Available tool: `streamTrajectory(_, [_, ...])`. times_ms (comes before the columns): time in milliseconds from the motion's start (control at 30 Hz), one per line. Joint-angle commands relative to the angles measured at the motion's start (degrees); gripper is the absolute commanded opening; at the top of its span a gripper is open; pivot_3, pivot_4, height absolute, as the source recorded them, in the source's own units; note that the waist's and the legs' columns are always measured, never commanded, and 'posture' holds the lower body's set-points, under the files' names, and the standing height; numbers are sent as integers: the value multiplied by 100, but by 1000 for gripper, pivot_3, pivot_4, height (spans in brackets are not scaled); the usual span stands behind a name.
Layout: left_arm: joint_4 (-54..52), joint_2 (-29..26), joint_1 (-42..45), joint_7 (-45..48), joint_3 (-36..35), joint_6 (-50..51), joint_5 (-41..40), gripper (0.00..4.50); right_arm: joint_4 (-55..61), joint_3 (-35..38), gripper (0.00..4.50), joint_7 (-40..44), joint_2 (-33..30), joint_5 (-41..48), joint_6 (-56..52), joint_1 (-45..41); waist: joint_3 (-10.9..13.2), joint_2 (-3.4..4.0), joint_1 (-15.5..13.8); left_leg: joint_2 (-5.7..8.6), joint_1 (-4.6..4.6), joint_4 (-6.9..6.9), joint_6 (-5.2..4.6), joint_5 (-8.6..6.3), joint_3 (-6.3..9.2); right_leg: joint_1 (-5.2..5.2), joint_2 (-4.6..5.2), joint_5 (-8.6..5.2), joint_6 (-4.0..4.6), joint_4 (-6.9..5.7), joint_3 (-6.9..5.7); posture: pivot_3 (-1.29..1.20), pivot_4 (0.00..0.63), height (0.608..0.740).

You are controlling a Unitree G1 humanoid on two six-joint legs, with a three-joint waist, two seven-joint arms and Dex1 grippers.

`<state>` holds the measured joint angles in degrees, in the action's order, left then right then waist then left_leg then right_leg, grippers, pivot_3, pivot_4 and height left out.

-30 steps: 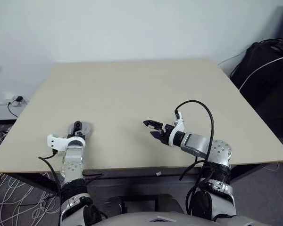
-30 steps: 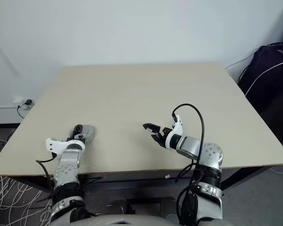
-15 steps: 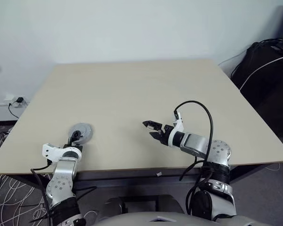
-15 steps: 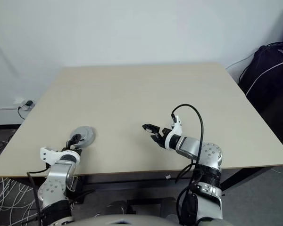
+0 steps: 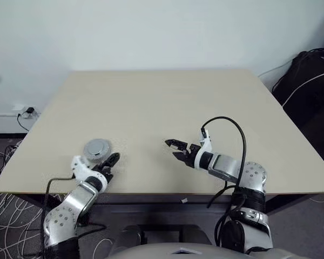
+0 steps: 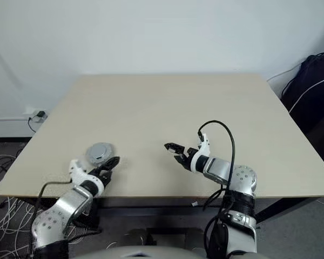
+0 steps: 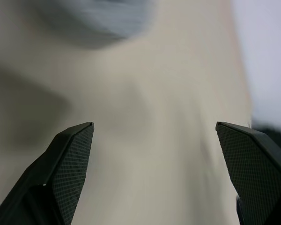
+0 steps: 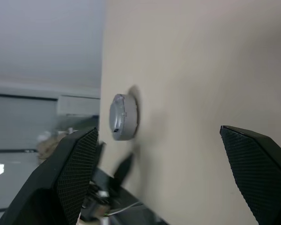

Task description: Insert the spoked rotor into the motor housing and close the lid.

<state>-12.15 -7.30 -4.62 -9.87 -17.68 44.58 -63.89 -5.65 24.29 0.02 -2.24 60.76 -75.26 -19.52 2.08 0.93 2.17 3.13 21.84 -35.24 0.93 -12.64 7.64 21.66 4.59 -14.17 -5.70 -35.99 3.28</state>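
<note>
Two black-fingered claws hang spread and empty at the near edge of the beige wooden table [image 5: 167, 102]: left gripper [image 5: 110, 163], right gripper [image 5: 175, 149]. Just beyond the left one sits the shiny silver round lid [image 5: 97, 148], apparently capping the assembly. Best now is backing away cleanly without nudging it. Since a second ago, the left gripper has slid off the disc, rightward.

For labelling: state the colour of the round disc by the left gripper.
Silver-grey lid; left eye view.
</note>
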Motion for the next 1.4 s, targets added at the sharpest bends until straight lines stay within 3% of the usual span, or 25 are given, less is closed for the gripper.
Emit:
streamTrajectory(33, [-169,-357,226,776,525,-679,1137,4441,641,-405,4500,500,-269,-357,528,172,-1,4,6,0,0,4,-2,1,-4,4,0,-1,3,1,2,0,0,740])
streamTrajectory(133, [-4,-495,413,1162,1061,-1311,2149,4441,1099,-1118,4500,989,-725,-1266,1487,550,-1,3,-4,0,4,11,-6,1,-13,13,0,-3,7,6,10,0,0,740])
streamTrajectory(267, [343,-497,650,1464,1569,-2068,3267,4441,1140,-2162,4500,1531,-1430,-3027,3521,1202,2,-3,-22,-1,9,15,-8,-3,-19,16,0,-5,6,12,15,0,0,740])
streamTrajectory(633, [1426,-536,563,1785,1986,-4499,5445,4441,974,-2302,4500,1413,-1513,-4929,6359,2032,25,-39,-82,-9,3,7,-11,-3,-43,7,-3,2,-9,9,34,0,0,740])
streamTrajectory(833, [1742,-452,471,1859,2042,-5144,5906,4441,837,-2251,4500,1351,-1403,-5226,6763,2168,28,-43,-158,-10,4,6,-11,-3,-43,2,-3,3,-10,5,37,0,0,740])
streamTrajectory(1400, [2288,-391,768,2055,1901,-5359,6011,4441,504,-2081,4500,1325,-1234,-5353,6800,1938,27,-43,-157,-9,-6,-5,-16,0,-41,-17,-5,10,-21,-1,36,0,0,740])
